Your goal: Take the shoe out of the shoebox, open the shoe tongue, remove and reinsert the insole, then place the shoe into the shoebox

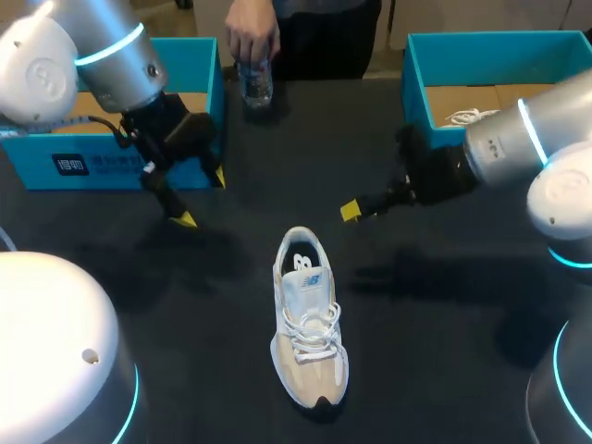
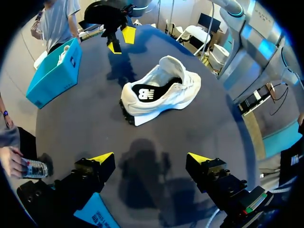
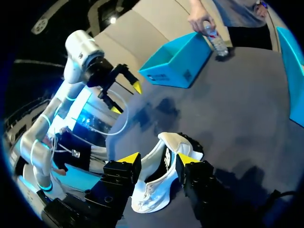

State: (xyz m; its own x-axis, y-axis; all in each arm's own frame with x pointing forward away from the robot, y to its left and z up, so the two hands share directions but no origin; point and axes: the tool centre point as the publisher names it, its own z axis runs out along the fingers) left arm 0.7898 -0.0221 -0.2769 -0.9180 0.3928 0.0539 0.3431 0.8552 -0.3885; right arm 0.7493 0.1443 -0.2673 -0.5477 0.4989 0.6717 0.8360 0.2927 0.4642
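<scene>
The shoe (image 1: 310, 319) sits upright on the table (image 1: 444, 351), mid-width, toe toward the near edge. My left gripper (image 1: 203, 197) hangs released and empty by the far-left shoebox (image 1: 111, 162). My right gripper (image 1: 351, 211), fingers also apart, holds nothing. It hangs just beyond the heel, nearer the far-right shoebox (image 1: 462, 55).

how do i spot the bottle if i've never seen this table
On the black table, look far back between the left teal shoebox and the right teal shoebox. There a person's hand grips a clear bottle, the only see-through thing.
</scene>
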